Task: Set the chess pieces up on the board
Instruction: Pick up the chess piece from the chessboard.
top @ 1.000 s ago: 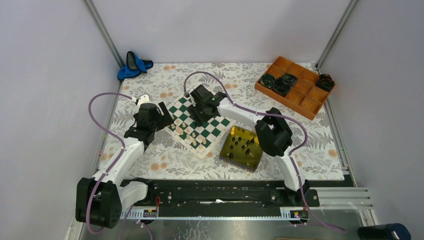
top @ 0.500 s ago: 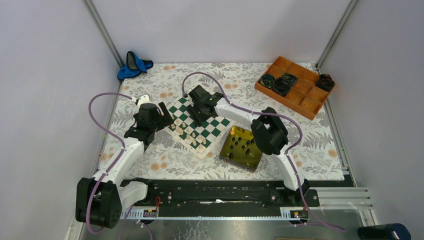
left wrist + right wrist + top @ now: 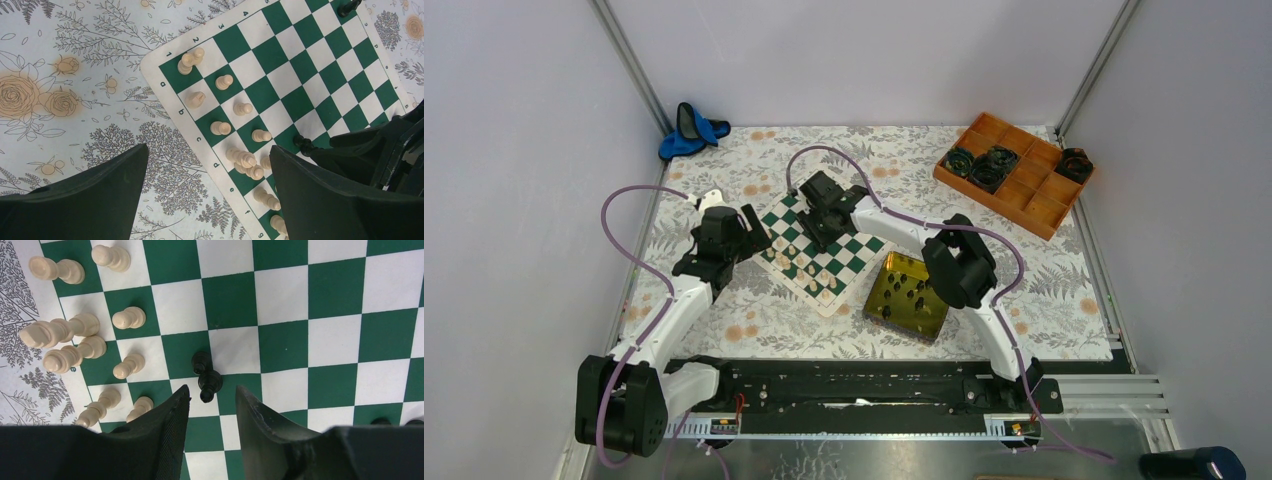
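My right tool (image 3: pixel 212 388) is hovering half spread, fingertips flanking a tiny black chess piece (image 3: pixel 206 376) on the green-and-white checked flat board (image 3: pixel 325 315); I'm judging a centred pinch comes next.

Bright, even, diffuse light all round. Soft short shadows beside chess pieces (image 3: pixel 129 318). Right fingers (image 3: pixel 160 440) slightly soft up close.

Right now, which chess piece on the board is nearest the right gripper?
The black piece just ahead of the right gripper; the cream pieces stand farther off to one side.
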Motion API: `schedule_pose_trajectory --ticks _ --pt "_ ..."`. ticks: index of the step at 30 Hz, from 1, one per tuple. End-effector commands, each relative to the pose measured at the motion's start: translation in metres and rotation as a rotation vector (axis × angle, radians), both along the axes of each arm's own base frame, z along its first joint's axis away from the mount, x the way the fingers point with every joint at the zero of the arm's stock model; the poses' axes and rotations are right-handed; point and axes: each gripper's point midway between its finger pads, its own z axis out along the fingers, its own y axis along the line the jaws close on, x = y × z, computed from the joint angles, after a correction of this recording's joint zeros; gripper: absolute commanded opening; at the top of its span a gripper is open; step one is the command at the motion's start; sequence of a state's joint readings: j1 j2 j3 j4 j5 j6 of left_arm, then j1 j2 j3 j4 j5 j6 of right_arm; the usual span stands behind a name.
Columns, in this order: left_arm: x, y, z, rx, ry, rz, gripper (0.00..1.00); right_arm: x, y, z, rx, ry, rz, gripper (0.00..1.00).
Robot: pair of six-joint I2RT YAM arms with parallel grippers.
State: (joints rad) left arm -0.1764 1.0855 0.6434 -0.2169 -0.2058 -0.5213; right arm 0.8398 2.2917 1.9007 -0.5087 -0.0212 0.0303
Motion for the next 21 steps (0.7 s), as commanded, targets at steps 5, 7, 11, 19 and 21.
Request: schedule_pose_trajectory --ticks 5,7,11,19,21 --pt "0.0076 -0.0030 0.0053 -0.003 -0.039 -0.008 0.99 0.0079 0.0176 0.0147 0.056 -0.026 0.027 0.41" --pt "0.0076 -0.0031 0.0048 -0.003 -0.037 -0.008 0.99 0.0066 0.0171 0.0138 0.054 -0.022 0.027 0.38" --pt "0.0080 -0.0036 0.0043 -0.004 -0.036 -0.010 0.99 0.0059 0.0163 0.0123 0.052 -0.018 0.027 0.33" --pt "0.0081 -0.0038 0.0042 -0.004 -0.035 -0.012 0.99 0.0048 0.0149 0.0108 0.049 -0.015 0.029 0.28" --pt "0.0085 -0.0036 0.0042 -0.004 -0.035 -0.011 0.99 0.0039 0.0138 0.0099 0.046 -0.012 0.030 0.27"
